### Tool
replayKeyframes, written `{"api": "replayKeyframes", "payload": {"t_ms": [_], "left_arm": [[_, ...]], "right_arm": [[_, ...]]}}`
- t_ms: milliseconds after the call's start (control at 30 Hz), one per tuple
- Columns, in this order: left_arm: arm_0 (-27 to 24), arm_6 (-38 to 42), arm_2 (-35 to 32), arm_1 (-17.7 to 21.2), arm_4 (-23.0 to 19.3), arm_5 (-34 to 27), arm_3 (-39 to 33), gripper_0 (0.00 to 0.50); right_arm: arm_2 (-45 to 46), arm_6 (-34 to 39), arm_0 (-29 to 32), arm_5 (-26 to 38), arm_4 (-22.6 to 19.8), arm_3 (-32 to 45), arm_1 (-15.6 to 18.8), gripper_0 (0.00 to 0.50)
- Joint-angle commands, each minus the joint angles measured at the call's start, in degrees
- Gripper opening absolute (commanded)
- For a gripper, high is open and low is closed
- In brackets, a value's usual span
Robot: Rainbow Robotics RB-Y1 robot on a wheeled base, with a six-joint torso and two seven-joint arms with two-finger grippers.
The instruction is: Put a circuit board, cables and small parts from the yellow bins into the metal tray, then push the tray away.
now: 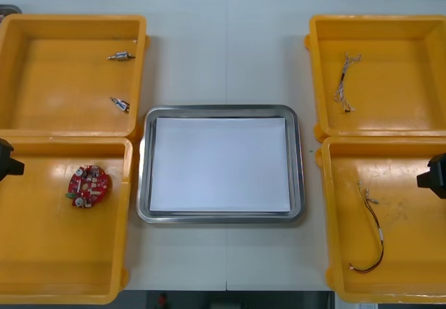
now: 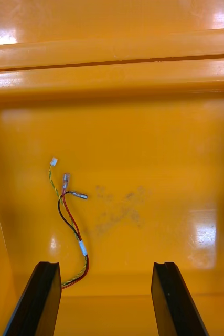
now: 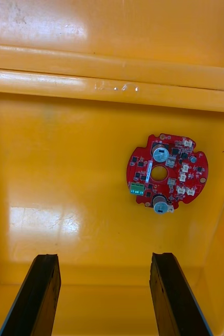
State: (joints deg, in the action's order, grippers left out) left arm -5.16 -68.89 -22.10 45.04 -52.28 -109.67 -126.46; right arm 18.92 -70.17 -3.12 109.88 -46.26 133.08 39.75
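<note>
A round red circuit board (image 1: 88, 186) lies in the near left yellow bin (image 1: 42, 267); the left wrist view shows the board (image 3: 167, 173) ahead of my open left gripper (image 3: 104, 294), off toward one finger. My left gripper (image 1: 8, 159) hangs over the middle of the bin's width. A red and yellow cable (image 1: 371, 239) lies in the near right yellow bin (image 1: 411, 267); this cable (image 2: 70, 226) runs close to one finger of my open right gripper (image 2: 106, 299). My right gripper (image 1: 435, 174) hovers over the middle of that bin's width. The metal tray (image 1: 220, 215), white inside, sits between the bins.
The far left yellow bin (image 1: 42, 107) holds two small metal parts (image 1: 120, 56) (image 1: 120, 104). A thin cable (image 1: 346, 79) lies in the far right yellow bin (image 1: 411, 107). Bare table shows beyond and in front of the tray.
</note>
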Motion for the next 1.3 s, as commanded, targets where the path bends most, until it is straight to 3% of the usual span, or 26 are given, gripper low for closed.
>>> {"api": "replayKeyframes", "payload": {"t_ms": [33,1300], "left_arm": [[1.1,2.4,-0.9,0.9,-0.5,-0.3,-0.5,0.5],[1.1,2.4,-0.9,0.9,-0.5,-0.3,-0.5,0.5]], "right_arm": [[1.1,-0.3,-1.1,0.1,-0.4,0.6,2.3,0.5],[1.1,-0.3,-1.1,0.1,-0.4,0.6,2.3,0.5]]}}
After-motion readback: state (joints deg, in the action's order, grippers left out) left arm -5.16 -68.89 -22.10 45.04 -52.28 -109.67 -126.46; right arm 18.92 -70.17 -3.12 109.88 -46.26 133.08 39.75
